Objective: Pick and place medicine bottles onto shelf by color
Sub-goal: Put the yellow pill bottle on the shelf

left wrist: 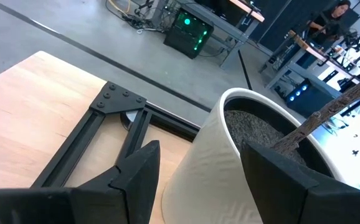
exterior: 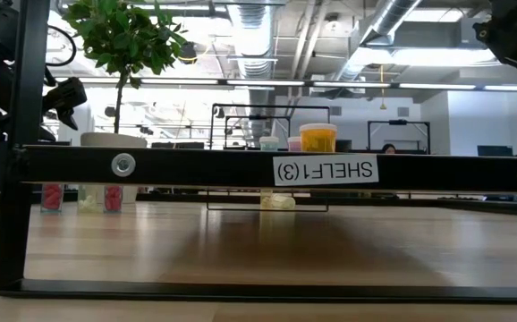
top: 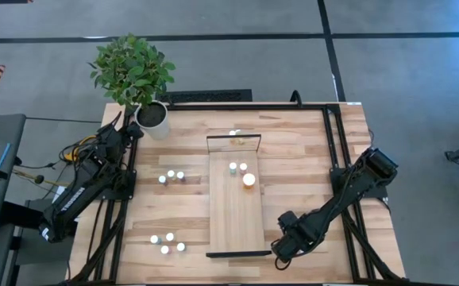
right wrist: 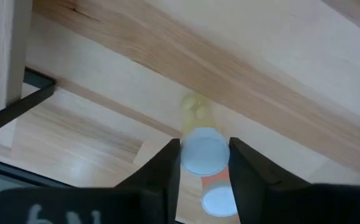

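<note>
One readable label only: a white sticker (exterior: pixel 325 169) is sitting on the black metal frame bar (exterior: pixel 196 166) of the shelf in the low view, right of the bar's middle. It's reading "SHELF1(3)", but it's showing upside down from this camera, so the characters are appearing flipped. A screw head is sitting on the same bar, left of the sticker, no markings readable on it. Bottles on the shelf and worktop aren't showing any legible print. High view and both wrist views aren't giving any readable text.
</note>
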Controlling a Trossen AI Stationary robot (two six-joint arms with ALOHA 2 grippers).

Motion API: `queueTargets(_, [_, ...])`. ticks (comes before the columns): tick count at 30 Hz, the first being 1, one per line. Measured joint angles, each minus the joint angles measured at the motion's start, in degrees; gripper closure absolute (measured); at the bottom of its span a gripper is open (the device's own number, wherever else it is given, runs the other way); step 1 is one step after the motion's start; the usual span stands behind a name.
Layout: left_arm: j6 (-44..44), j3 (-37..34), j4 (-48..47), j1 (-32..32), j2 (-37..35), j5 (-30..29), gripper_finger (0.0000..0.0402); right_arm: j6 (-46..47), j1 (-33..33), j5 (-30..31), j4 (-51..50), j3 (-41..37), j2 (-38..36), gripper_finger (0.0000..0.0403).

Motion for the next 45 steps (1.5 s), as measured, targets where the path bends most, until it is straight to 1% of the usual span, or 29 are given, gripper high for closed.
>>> queueTargets(8, [0.00, -0.01, 0.02, 0.00, 0.00, -0.01, 0.0191, -0.44, -2.24, -0.04, -2.73, -0.02, -0.77, 0.0282])
queueTargets(11, [0.01, 0.00, 0.01, 0.00, 0.00, -0.01, 0.0191, -2.67, -3.89, -0.34, -4.61, 0.42, -2.26, 0.0282])
queueTargets(15, [0.00, 0.01, 0.02, 0.00, 0.00, -0.01, 0.0191, -3.21, -6.60, -0.23, -7.60, 0.98, -5.49, 0.0282])
queueTargets(21, [0.00, -0.01, 0.02, 0.00, 0.00, -0.01, 0.0191, -2.99, -12.43, -0.23, -9.57, 0.98, -9.96, 0.0282])
queueTargets(24, [0.00, 0.00, 0.02, 0.00, 0.00, -0.01, 0.0191, -3.31, -15.96, -0.97, -9.99, 0.98, -10.32, 0.0282])
queueTargets(27, [0.01, 0.00, 0.02, 0.00, 0.00, -0.01, 0.0191, -5.58, -19.31, -2.60, -10.40, 1.59, -10.14, 0.0282])
queueTargets(32, [0.00, 0.01, 0.02, 0.00, 0.00, -0.01, 0.0191, -10.35, -22.83, -2.69, -13.17, 6.27, -8.91, 0.0282])
queueTargets(35, [0.02, -0.01, 0.02, 0.00, 0.00, 0.04, 0.0191, -12.01, -24.10, -0.64, -15.68, 9.93, -7.16, 0.0282])
queueTargets(39, [0.00, 0.01, 0.02, -0.02, 0.00, -0.01, 0.0191, -15.10, -25.77, 0.86, -20.64, 16.81, -2.28, 0.0282])
queueTargets(45, [-0.01, 0.00, 0.04, -0.02, -0.02, 0.50, 0.0191, -21.47, -29.06, 1.28, -24.09, 27.71, 6.20, 0.0282])
